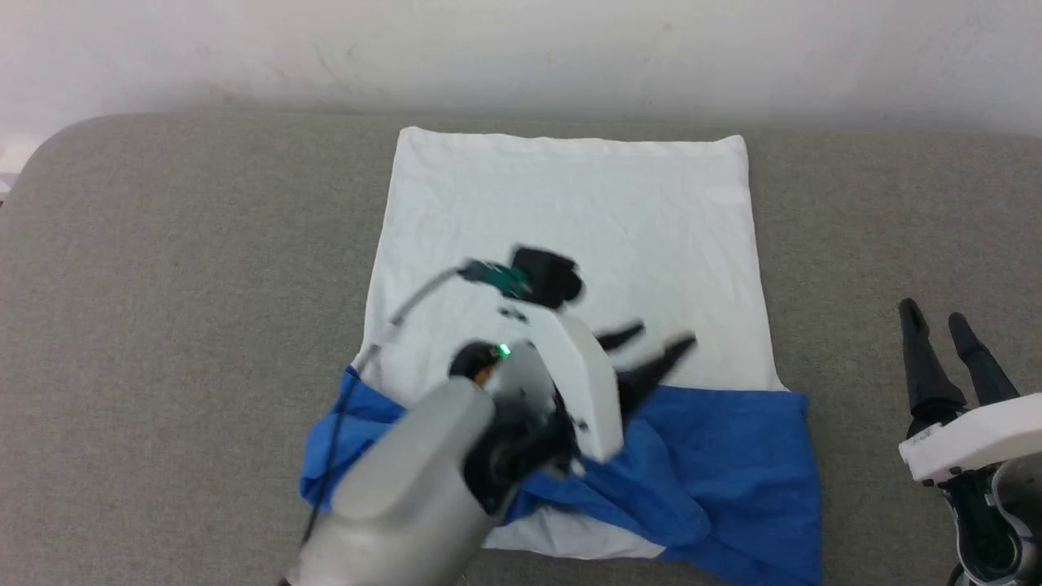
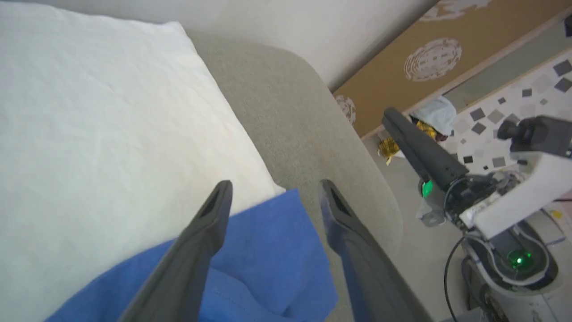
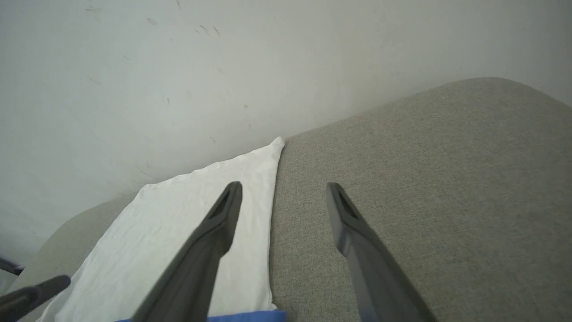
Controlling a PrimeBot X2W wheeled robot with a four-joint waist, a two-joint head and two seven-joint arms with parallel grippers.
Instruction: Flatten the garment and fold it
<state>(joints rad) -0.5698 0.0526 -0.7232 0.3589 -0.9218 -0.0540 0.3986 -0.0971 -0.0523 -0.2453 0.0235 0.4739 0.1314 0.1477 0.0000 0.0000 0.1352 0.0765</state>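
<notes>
The garment (image 1: 570, 212) lies on the grey padded table (image 1: 163, 285), its white body spread flat toward the wall. Its blue sleeves (image 1: 716, 456) are bunched across the near end. My left gripper (image 1: 663, 338) hovers over the middle of the garment, fingers pointing right, open and holding nothing. In the left wrist view the left gripper (image 2: 275, 185) stands open over the blue sleeve (image 2: 268, 241) and the white cloth (image 2: 89, 134). My right gripper (image 1: 932, 313) waits open over bare table at the lower right, off the garment. The right gripper (image 3: 284, 186) is well clear of the garment's right edge (image 3: 178, 223).
A pale wall (image 1: 521, 49) runs close behind the table's far edge. Bare grey table lies left and right of the garment. Beyond the table's rounded right end, the left wrist view shows a patterned floor (image 2: 491, 120) with small clutter and my right arm (image 2: 514, 201).
</notes>
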